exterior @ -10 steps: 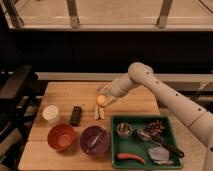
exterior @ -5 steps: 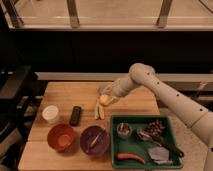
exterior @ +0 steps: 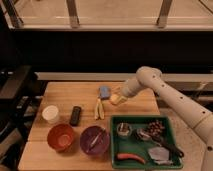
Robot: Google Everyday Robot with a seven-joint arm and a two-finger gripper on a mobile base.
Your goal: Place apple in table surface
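**One smooth apple, low over the planks**

One small round yellow-orange apple [exterior: 116, 99], at three o'clock of the pale bananas [exterior: 98, 108], sits gripped by my gripper [exterior: 119, 97] over the light-brown plank table surface [exterior: 70, 93]. I judge it light, firm, slippery; hold across its middle.

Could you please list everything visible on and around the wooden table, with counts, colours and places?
Small round yellow-orange apple: one, at the gripper, far side of the table.
Light-brown wooden plank table surface: one, centre.
Small blue object: one, left of the apple.
Long pale yellow bananas: two, mid-table.
Black rectangular remote-like object: one, left of the bananas.
White cup: one, left side.
Orange bowl: one, near left.
Purple bowl: one, near centre.
Green rectangular tray: one, near right, holding an orange carrot and other items.
Gripper: one, white arm, at the apple.
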